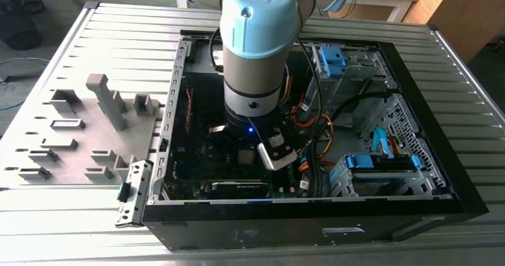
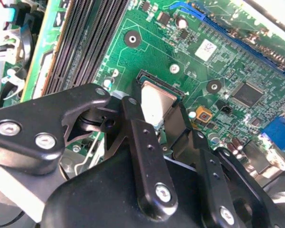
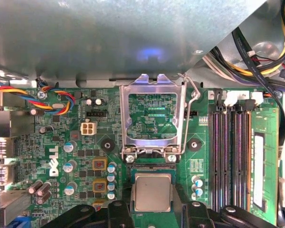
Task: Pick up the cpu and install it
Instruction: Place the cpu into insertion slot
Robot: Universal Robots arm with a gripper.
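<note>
The cpu [image 3: 153,191] is a small silvery square chip lying flat over the dark socket [image 3: 152,170] on the green motherboard [image 3: 76,142]. My gripper [image 3: 153,205] straddles it, one black finger [image 3: 118,210] on each side, and the jaws look closed against the chip's two edges. In the second wrist view the cpu [image 2: 156,100] sits between the same black fingers [image 2: 134,118], level with the socket rim. The hollow metal socket frame [image 3: 152,85] stands hinged open beyond the socket, its wire lever [image 3: 194,95] raised. In the exterior view the arm [image 1: 252,71] reaches down into the open computer case [image 1: 316,210].
Black memory slots [image 3: 230,156] run beside the socket. Coloured cable bundles [image 3: 52,102] and drive cages with blue clips [image 1: 371,165] crowd the case. A graphics card [image 1: 236,188] lies near the case's front wall. Grey fixture blocks [image 1: 106,100] stand on the slatted table [image 1: 63,230] at the exterior view's left.
</note>
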